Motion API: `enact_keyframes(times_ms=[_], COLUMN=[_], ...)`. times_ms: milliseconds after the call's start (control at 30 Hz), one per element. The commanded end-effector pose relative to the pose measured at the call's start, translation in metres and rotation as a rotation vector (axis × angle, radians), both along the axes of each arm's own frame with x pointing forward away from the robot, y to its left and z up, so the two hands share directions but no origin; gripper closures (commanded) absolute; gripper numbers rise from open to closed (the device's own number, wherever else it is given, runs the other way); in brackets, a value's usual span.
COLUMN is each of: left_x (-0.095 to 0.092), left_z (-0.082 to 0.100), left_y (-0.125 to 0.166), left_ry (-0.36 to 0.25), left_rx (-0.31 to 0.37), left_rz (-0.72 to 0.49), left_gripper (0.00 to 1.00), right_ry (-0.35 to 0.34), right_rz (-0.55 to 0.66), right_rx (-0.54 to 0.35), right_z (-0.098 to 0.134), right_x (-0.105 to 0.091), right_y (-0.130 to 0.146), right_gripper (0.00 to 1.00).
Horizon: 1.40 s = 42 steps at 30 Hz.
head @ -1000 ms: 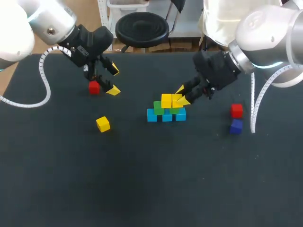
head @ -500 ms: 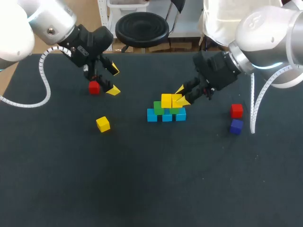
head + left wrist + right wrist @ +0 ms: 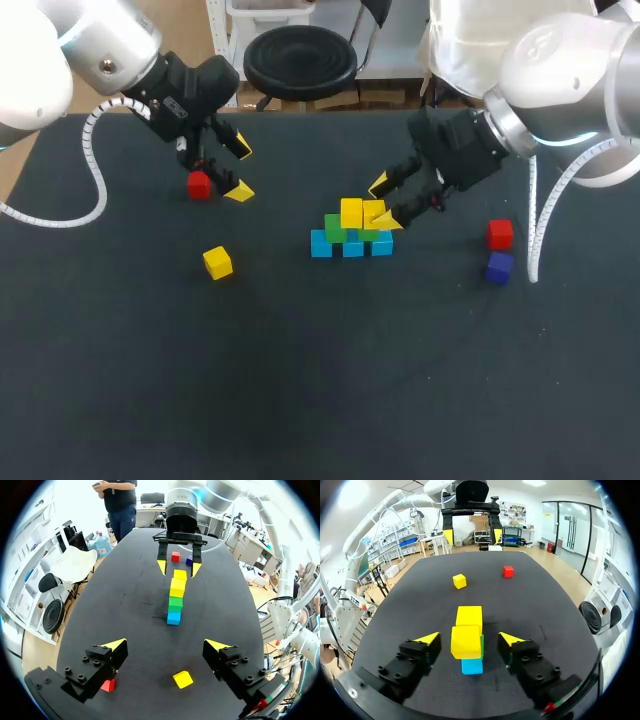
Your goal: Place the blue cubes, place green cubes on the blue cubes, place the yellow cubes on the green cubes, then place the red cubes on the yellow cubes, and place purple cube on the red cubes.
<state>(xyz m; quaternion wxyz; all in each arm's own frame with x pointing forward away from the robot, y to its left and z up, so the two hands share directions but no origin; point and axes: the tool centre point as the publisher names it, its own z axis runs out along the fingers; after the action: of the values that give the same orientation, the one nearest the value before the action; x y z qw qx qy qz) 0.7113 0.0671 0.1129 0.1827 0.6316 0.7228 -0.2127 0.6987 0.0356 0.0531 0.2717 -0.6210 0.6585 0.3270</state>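
The yellow layer is judged to be the step in hand. In the head view the right tool (image 3: 383,203) is held with its fingers apart on either side of one of the two yellow cubes (image 3: 351,212), which rest on the green cubes (image 3: 335,228) above the row of blue cubes (image 3: 352,246). In the right wrist view a gap is seen between each finger and that cube, so nothing is clamped. The left tool (image 3: 240,170) is likewise spread, hanging just beside a red cube (image 3: 199,185) without gripping it. A loose yellow cube (image 3: 218,262) lies well apart on the surface (image 3: 300,380). A second red cube (image 3: 500,234) and the purple cube (image 3: 498,267) sit together near the right arm.

Next, the right tool would need to be lifted straight clear so that the stack is not nudged, and the loose yellow or a red cube fetched. The second green cube is largely hidden, with only what seems to be a sliver of it shown, and whether the yellow pair sits squarely cannot be made out
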Motion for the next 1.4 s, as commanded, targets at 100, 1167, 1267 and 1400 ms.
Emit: enact_keyframes(times_ms=[100,1167,1267,1400], left_x=[0.0,0.0,0.0,-0.005], left_z=[0.0,0.0,0.0,0.001], left_y=[0.001,0.001,0.001,0.005], left_ry=[-0.001,-0.001,-0.001,-0.01], left_rx=[-0.001,-0.001,-0.001,-0.006], left_rz=[-0.001,-0.001,-0.001,-0.022], left_gripper=[0.0,0.0,0.0,0.0], right_ry=[-0.011,-0.07,-0.07,-0.07], right_rz=[-0.012,0.029,0.029,0.029], right_rx=[0.006,0.051,0.051,0.051], right_z=[0.003,0.034,0.034,0.034], right_x=[-0.003,-0.022,-0.022,-0.022], right_y=[-0.004,-0.043,-0.043,-0.043], right_gripper=[0.0,0.0,0.0,0.0])
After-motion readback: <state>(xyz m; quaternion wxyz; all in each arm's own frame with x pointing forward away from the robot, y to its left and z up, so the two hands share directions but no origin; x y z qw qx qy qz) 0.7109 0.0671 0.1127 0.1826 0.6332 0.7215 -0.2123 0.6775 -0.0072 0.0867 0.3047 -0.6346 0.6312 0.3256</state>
